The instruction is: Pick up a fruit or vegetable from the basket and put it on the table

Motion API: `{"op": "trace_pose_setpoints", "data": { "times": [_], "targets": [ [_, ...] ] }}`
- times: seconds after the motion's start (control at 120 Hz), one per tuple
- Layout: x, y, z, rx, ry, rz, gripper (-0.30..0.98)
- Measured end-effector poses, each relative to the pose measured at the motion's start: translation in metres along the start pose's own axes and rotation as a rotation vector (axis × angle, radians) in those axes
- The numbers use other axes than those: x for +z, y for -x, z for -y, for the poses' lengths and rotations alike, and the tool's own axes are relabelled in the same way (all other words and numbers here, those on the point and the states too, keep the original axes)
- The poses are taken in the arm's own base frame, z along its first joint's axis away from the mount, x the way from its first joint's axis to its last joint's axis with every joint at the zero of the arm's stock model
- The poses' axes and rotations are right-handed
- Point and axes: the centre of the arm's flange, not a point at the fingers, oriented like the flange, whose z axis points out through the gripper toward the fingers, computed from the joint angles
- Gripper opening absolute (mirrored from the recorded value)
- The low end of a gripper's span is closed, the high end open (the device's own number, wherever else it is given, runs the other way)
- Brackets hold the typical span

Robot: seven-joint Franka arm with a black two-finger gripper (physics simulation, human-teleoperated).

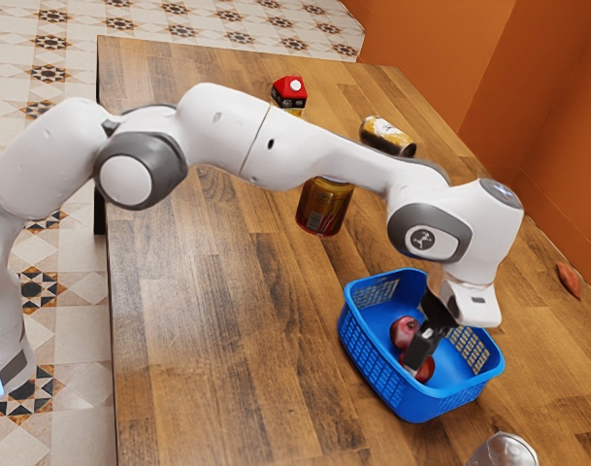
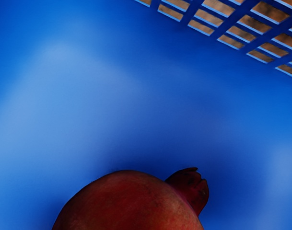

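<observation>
Reaching from the exterior view's left, a white robot arm (image 1: pixel 319 155) puts its black jaws inside a blue basket (image 1: pixel 371 369), on the near part of a wooden bench (image 1: pixel 198 340). Whether the jaws are released or clenched, I cannot tell. The task's fruit is in the basket: a dark red pomegranate (image 2: pixel 129 203) with a crowned tip lies just under or at the jaws. Red fruit (image 1: pixel 405 331) appears on their far side, and more red (image 1: pixel 427 370) on their near side. The round skin could roll or slip if gripped off-centre; neighbouring fruit could crowd the grip. A low sideways exit could catch the basket wall and drag it. Toward the exterior view's right, a silver object (image 1: pixel 505 452) at the near edge could be knocked.
</observation>
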Motion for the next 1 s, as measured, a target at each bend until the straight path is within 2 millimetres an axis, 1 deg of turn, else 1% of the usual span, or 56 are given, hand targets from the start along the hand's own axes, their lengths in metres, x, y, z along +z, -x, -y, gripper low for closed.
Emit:
{"op": "trace_pose_setpoints", "data": {
  "times": [0.3, 0.325, 0.425, 0.475, 0.55, 0.833, 0.95, 1.0],
  "targets": [
    [0.021, -0.003, 0.005, -0.006, 0.017, 0.011, 0.68],
    [0.022, -0.003, 0.006, -0.007, 0.017, 0.011, 0.64],
    [0.023, -0.003, 0.006, -0.011, 0.018, 0.011, 0.44],
    [0.023, -0.004, 0.006, -0.013, 0.017, 0.01, 0.39],
    [0.023, -0.004, 0.006, -0.016, 0.014, 0.01, 0.36],
    [0.025, -0.003, 0.008, -0.027, 0.011, 0.01, 0.35],
    [0.019, -0.003, 0.007, -0.029, 0.005, 0.005, 0.33],
    [0.012, -0.003, 0.007, -0.03, -0.001, -0.002, 0.33]
  ]
}}
